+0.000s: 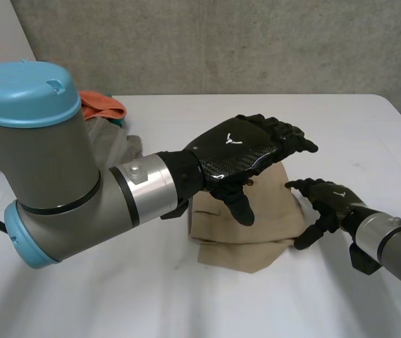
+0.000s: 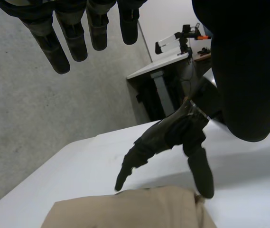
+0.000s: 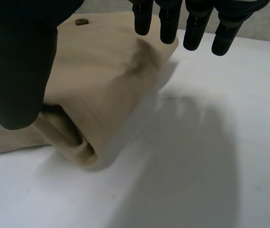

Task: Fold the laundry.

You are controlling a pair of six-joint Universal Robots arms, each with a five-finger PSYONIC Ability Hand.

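Note:
A folded beige garment lies on the white table, thick layered folds at its near edge. My left hand hovers over it, palm down, fingers straight and spread, holding nothing. My right hand is at the garment's right edge, open, with fingers near the far corner and thumb near the near corner. In the left wrist view the left hand hangs above the garment, with the right hand beyond it. Seen from the right wrist, the right hand spans the rolled fold; no grip shows.
A pile of other laundry sits at the back left of the table: an orange cloth on a grey-beige one. A small button shows on the beige garment. Bare table lies in front and to the right.

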